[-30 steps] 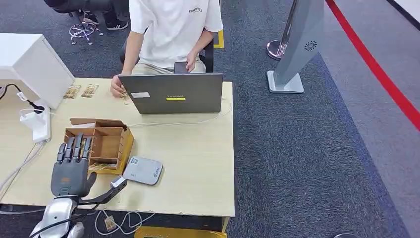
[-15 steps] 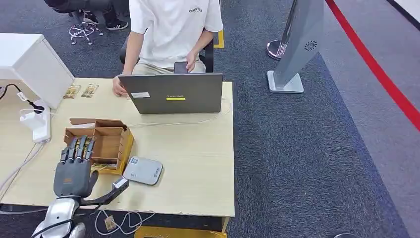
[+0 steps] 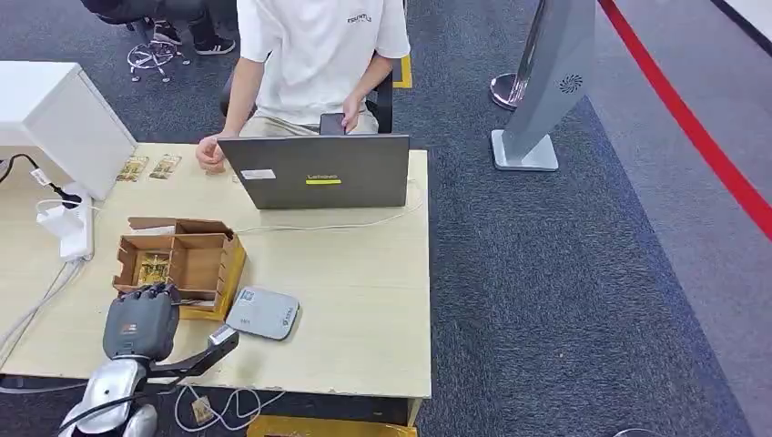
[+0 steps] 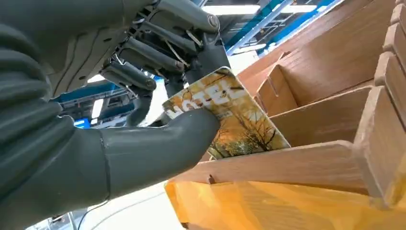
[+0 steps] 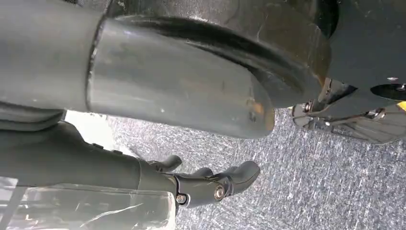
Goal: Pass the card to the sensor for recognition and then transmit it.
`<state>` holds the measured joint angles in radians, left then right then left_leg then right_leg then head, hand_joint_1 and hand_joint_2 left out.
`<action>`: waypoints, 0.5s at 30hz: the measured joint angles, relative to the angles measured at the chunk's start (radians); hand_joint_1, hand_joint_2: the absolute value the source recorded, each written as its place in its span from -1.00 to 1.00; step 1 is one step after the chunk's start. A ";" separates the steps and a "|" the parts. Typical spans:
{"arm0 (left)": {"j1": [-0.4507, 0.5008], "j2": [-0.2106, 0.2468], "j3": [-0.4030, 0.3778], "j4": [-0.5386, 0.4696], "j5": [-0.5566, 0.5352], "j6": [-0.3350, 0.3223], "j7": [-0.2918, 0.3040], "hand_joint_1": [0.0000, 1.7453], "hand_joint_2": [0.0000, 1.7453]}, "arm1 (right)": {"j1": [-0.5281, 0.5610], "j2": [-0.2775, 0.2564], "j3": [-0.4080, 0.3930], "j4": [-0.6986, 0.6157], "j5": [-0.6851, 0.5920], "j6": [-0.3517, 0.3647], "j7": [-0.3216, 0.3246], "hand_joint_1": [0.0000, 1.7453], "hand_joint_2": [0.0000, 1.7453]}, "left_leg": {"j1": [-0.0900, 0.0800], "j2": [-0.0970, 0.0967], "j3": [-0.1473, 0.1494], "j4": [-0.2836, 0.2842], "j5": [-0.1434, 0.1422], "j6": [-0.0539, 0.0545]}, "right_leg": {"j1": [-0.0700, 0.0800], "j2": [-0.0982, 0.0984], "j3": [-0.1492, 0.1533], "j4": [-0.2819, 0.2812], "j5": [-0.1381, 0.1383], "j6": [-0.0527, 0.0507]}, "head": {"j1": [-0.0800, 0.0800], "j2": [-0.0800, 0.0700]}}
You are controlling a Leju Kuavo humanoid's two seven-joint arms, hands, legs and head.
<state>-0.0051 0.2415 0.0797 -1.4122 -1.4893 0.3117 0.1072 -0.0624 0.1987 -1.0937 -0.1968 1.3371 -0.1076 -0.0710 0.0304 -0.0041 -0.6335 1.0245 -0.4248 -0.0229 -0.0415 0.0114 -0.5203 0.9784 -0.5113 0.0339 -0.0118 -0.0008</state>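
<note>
My left hand [image 3: 141, 323] is at the near edge of the wooden divided box [image 3: 202, 261], with its fingers curled down into a near compartment. In the left wrist view its thumb [image 4: 158, 148] and fingers pinch a yellow card [image 4: 239, 117] printed with trees and white letters, standing partly inside a compartment of the box [image 4: 335, 67]. The grey square sensor pad [image 3: 263, 312] lies flat on the table just right of the box. More yellow cards [image 3: 152, 269] show in a far-left compartment. My right hand [image 5: 167, 86] hangs over carpet, fingers [image 5: 210, 184] apart from the thumb, holding nothing.
A person in a white shirt [image 3: 319, 55] sits behind an open grey laptop [image 3: 319, 173] at the table's far edge. A white box [image 3: 64, 118], a power strip [image 3: 68, 228] and cables lie at the left. A grey stand [image 3: 546, 91] rises on the carpet to the right.
My left hand's fingers were stretched out over the box; they have curled down into it. The person's hand slid slightly left.
</note>
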 joint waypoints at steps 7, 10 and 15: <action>0.001 -0.002 0.000 0.000 0.010 0.016 0.000 1.00 1.00 | 0.000 0.000 0.000 0.000 -0.001 -0.002 -0.004 -1.00 -1.00 | 0.000 0.000 0.000 0.000 0.000 0.000 | 0.000 0.000 0.000 0.000 0.000 0.000 | 0.000 0.000; 0.011 -0.007 -0.003 -0.029 0.010 0.018 0.000 1.00 1.00 | 0.000 0.000 0.000 0.000 -0.005 -0.003 -0.004 -1.00 -1.00 | 0.000 0.000 0.000 0.000 0.000 0.000 | 0.000 0.000 0.000 0.000 0.000 0.000 | 0.000 0.000; 0.047 -0.013 -0.036 -0.142 0.021 -0.012 -0.003 1.00 1.00 | 0.001 0.004 -0.004 0.000 -0.023 -0.048 0.011 -1.00 -1.00 | 0.000 0.000 0.000 0.000 0.000 0.000 | 0.000 0.000 0.000 0.000 0.000 0.000 | 0.000 0.000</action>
<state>0.0415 0.2285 0.0442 -1.5539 -1.4679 0.2998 0.1041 -0.0618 0.2030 -1.0975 -0.1968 1.3138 -0.1558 -0.0595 0.0304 -0.0041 -0.6336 1.0245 -0.4248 -0.0229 -0.0416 0.0115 -0.5205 0.9783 -0.5113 0.0340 -0.0118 -0.0008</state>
